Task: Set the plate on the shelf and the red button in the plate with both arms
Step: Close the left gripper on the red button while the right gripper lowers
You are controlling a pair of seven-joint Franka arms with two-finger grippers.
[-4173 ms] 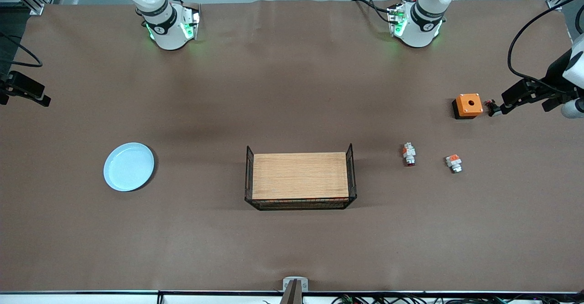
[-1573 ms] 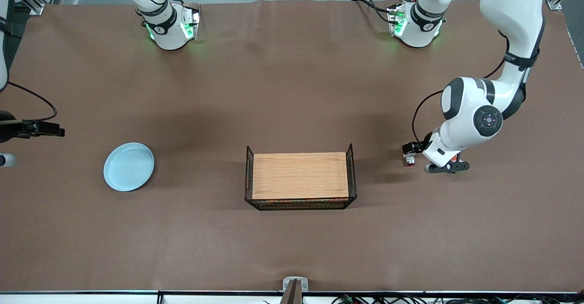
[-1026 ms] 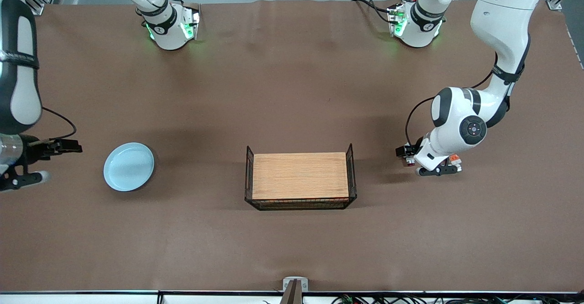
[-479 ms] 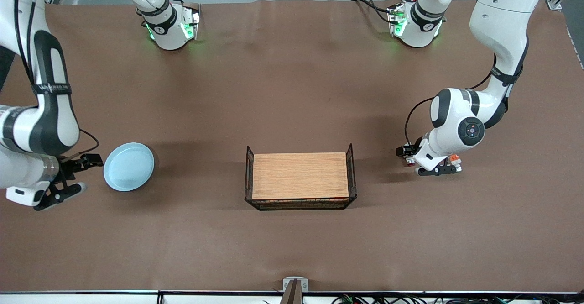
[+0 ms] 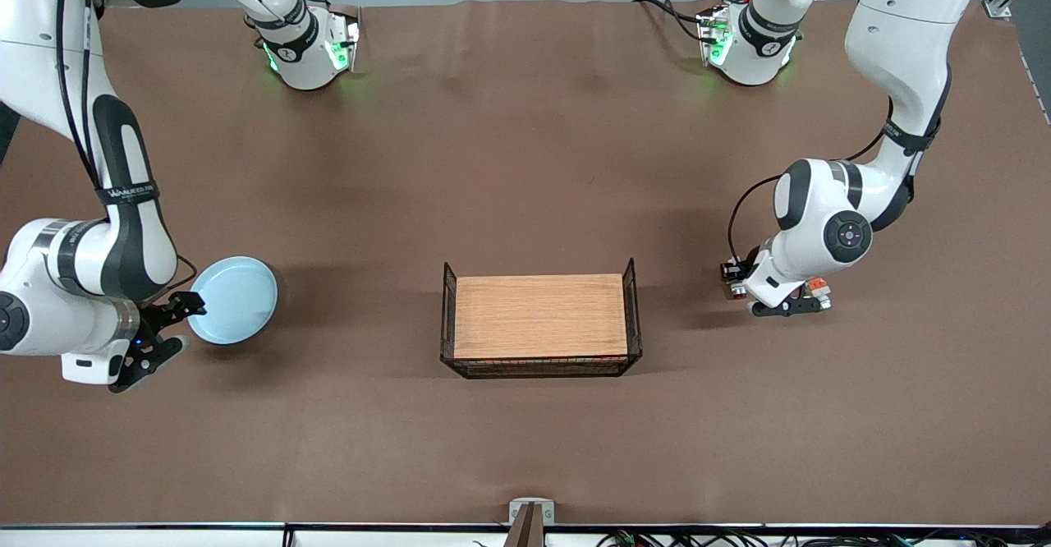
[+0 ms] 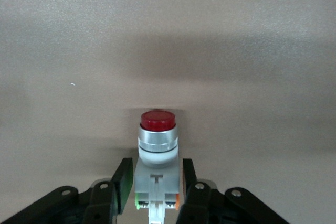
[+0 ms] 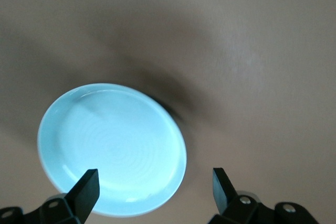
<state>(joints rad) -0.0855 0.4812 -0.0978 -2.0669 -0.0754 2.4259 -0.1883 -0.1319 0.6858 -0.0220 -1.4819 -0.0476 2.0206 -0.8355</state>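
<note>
The pale-blue plate (image 5: 236, 298) lies flat on the table toward the right arm's end; it also shows in the right wrist view (image 7: 113, 148). My right gripper (image 5: 176, 327) is open wide at the plate's rim nearest the table end, its fingers (image 7: 86, 188) spread past that rim. The red button (image 6: 157, 129) lies on its side on the table toward the left arm's end, mostly hidden under the hand in the front view (image 5: 738, 288). My left gripper (image 5: 745, 286) is low over it, open, its fingers (image 6: 124, 178) straddling the white body with narrow gaps.
A wooden-topped wire rack (image 5: 538, 315) stands in the middle of the table. A similar white-orange piece (image 5: 815, 285) peeks out beside the left hand. The left arm's elbow (image 5: 825, 214) hangs over the table and hides the orange box.
My right arm has swung in from the table end and brought its open gripper to the plate's rim. My left gripper has stayed around the red button.
</note>
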